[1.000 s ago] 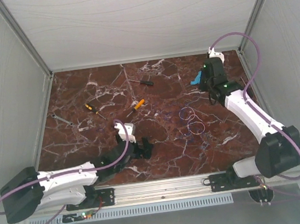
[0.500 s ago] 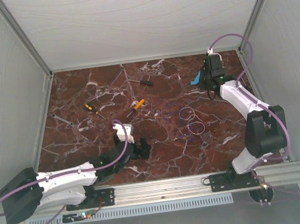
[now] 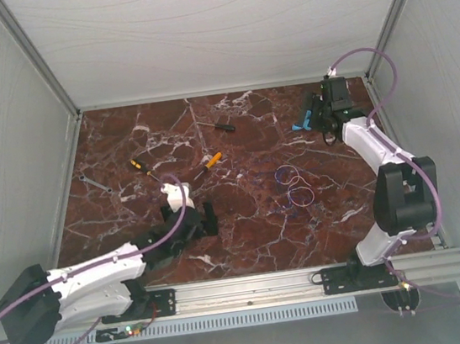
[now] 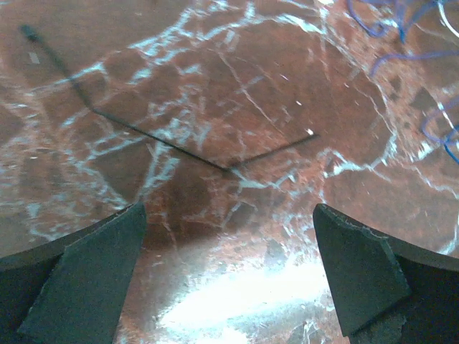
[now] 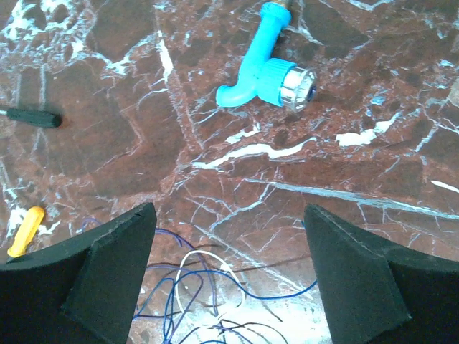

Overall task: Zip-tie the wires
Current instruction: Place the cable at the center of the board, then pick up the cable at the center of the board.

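A: Status?
B: Nothing tied. Left gripper (image 4: pixel 228 215) gapes wide, empty, near-left. Right gripper (image 5: pixel 228 215) likewise, far right. Wires (image 3: pixel 294 187) lie loose, centre-right. Thin black strip (image 4: pixel 165 143), likely the tie, untouched.
A: Remaining?
B: Everything.

Thin purple-blue and whitish wires (image 3: pixel 292 185), loosely looped, flat on marble

dark red marble table (image 3: pixel 124 143) veined white, purple-blue and whitish wires (image 3: pixel 294 186), a cyan tool (image 5: pixel 262 68), an orange-handled screwdriver (image 3: pixel 213 159).
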Robot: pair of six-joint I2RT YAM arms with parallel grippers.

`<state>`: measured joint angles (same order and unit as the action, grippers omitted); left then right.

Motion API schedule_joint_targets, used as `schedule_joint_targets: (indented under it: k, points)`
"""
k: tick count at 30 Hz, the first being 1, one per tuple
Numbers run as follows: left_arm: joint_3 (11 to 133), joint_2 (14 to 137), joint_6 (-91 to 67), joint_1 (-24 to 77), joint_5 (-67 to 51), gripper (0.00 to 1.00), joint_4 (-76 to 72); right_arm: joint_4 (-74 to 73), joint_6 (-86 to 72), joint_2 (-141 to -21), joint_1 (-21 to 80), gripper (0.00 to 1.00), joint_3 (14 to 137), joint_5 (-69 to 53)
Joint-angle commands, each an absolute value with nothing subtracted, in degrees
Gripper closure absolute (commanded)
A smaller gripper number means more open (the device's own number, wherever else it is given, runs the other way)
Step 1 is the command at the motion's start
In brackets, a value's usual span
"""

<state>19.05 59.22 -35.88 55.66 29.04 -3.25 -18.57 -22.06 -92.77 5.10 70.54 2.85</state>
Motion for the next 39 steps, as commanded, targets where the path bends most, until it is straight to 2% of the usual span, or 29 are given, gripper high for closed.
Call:
schedule_joint_targets:
  k: [1, 4, 10, 14, 19, 29, 39]
  points:
    - [25.81, 59.18, -40.23, 49.41, 27.37, 0.00, 6.38, -17.45, -24.02, -88.14, 5.10, 0.16, 71.48, -0.05]
    - [28.92, 60.19, -41.23, 44.33, 26.68, 0.00, 10.97, -16.86, -25.09, -84.66, 5.37, 0.13, 69.35, -1.83]
    - [30.41, 58.65, -44.48, 37.22, 33.54, 0.01, 15.55, -15.94, -25.31, -78.42, 6.95, 0.13, 65.42, -2.86]
    - [28.54, 57.09, -42.42, 26.98, 29.73, 0.06, 11.63, -15.22, -25.66, -76.97, 7.90, 0.13, 64.85, -4.16]
    - [29.78, 61.53, -38.99, 18.94, 26.45, 0.16, 9.64, -14.92, -25.82, -76.43, 8.47, 0.13, 64.57, -5.39]
    - [36.28, 78.28, -34.87, 15.19, 24.59, 0.42, 5.76, -13.38, -26.45, -75.49, 8.68, 0.13, 63.07, -6.80]
    - [38.70, 84.63, -34.11, 15.03, 20.65, 0.55, 5.09, -12.58, -26.80, -76.28, 8.72, 0.13, 62.40, -7.33]
